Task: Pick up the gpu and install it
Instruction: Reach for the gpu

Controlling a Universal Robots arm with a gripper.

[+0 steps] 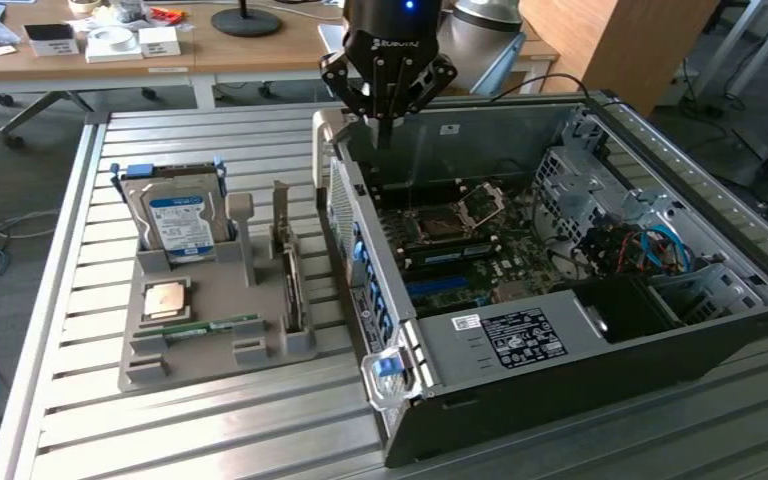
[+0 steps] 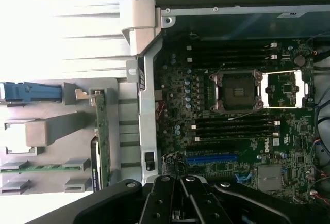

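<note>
- Table (image 1: 224,430) of metal slats carries all items noted below.
- Hard drive (image 1: 177,222), silver with a blue-white label, stands upright at the 11 o'clock corner of the grey tray (image 1: 151,370) in the exterior view.
- Processor chip (image 1: 164,298) lies flat on the tray, at 6 o'clock from the hard drive.
- Memory stick (image 1: 211,327), narrow and green, stands on edge just beyond the chip, towards 5 o'clock.
- The gpu (image 1: 287,275) (image 2: 102,131) stands on edge in a slot along the tray's 3 o'clock side, silver bracket uppermost, between the other tray items and the computer case (image 1: 598,385). Nothing touches it apart from the tray.
- Pincer (image 1: 384,132) (image 2: 180,193) is closed, its fingers drawn together to a point and gripping nothing. It hangs at 1 o'clock from the gpu, well apart from it, above the case wall nearest the tray.
- Case lies on its side with the panel off, at 3 o'clock from the tray.
- Motherboard (image 1: 491,250) (image 2: 180,95) is exposed inside; the processor socket (image 1: 458,215) (image 2: 234,91) sits open with its frame raised.
- Power supply (image 1: 518,335), bearing a white label, occupies the 6 o'clock part of the case.
- Blue cables (image 1: 658,250) run along the 3 o'clock side of the interior.
</note>
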